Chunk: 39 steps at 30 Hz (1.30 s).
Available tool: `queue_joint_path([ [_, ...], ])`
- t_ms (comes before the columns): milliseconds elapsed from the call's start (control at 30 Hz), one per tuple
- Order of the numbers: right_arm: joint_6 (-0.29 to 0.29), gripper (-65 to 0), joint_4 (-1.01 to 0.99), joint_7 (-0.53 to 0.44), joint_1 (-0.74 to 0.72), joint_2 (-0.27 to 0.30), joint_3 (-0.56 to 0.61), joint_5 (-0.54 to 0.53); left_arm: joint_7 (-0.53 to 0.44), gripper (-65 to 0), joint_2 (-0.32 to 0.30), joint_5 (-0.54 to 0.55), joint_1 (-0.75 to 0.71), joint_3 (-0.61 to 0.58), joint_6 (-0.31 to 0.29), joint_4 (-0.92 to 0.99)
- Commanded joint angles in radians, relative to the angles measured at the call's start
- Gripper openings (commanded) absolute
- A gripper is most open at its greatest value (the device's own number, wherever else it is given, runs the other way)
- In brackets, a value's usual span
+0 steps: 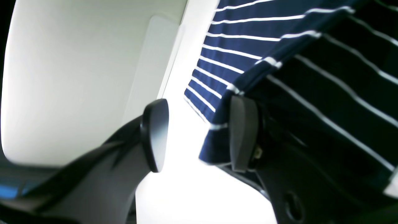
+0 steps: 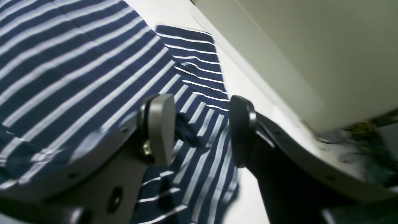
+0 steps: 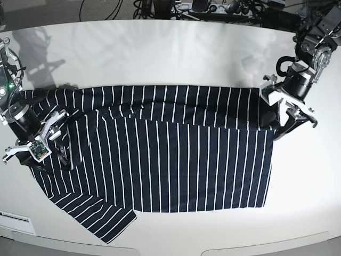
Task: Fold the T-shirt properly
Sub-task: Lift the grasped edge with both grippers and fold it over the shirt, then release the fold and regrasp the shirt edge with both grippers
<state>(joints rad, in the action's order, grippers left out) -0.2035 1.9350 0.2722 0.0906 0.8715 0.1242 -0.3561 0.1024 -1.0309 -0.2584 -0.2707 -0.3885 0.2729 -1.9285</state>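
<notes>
The T-shirt [image 3: 170, 160], dark navy with thin white stripes, lies spread across the white table [image 3: 170, 58], its top part folded over along a horizontal edge. One sleeve [image 3: 101, 218] sticks out at the front left. My left gripper [image 3: 285, 114] sits at the shirt's right end, open; in the left wrist view a hem of the T-shirt [image 1: 236, 46] rests against one of the fingers [image 1: 244, 133] and the gap of the left gripper [image 1: 199, 133] is empty. My right gripper [image 3: 45, 154] is open over the shirt's left end, right gripper [image 2: 201, 130] straddling rumpled T-shirt [image 2: 62, 62] cloth.
Cables and equipment [image 3: 213, 10] crowd the table's far edge. The table's curved front edge [image 3: 170, 248] runs close below the shirt's lower hem. Bare white table [image 2: 236, 81] shows beside the sleeve in the right wrist view.
</notes>
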Motion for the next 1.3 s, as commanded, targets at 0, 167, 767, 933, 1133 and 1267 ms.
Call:
queue_joint_path([
  [0, 0.008, -35.3, 0.01, -0.026, -0.013, 0.021, -0.011, -0.014, -0.007, -34.0, -0.021, 0.004, 0.011, 0.011, 0.051, -0.011],
  [167, 0.037, -43.1, 0.01, 0.002, -0.007, 0.02, -0.011, -0.014, 0.039, -65.0, -0.021, 0.035, 0.011, 0.011, 0.249, -0.01],
  [767, 0.105, -65.0, -0.009, 0.147, 0.114, -0.1, -0.011, 0.019, -0.045, -65.0, 0.008, 0.261, 0.058, 0.011, 0.066, -0.035],
  [933, 0.086, -65.0, -0.113, 0.166, 0.114, -0.11, -0.011, 0.045, 0.011, -65.0, 0.045, 0.415, 0.125, 0.011, -0.147, -0.003],
  [1133, -0.037, -65.0, -0.295, 0.208, 0.105, -0.113, -0.011, -0.015, 0.088, -65.0, 0.067, 0.517, 0.13, 0.011, -0.335, 0.056],
  [1267, -0.082, -65.0, -0.335, 0.322, 0.1, -0.111, -0.012, -0.016, 0.167, -65.0, 0.067, 0.563, 0.127, 0.011, -0.446, 0.092],
])
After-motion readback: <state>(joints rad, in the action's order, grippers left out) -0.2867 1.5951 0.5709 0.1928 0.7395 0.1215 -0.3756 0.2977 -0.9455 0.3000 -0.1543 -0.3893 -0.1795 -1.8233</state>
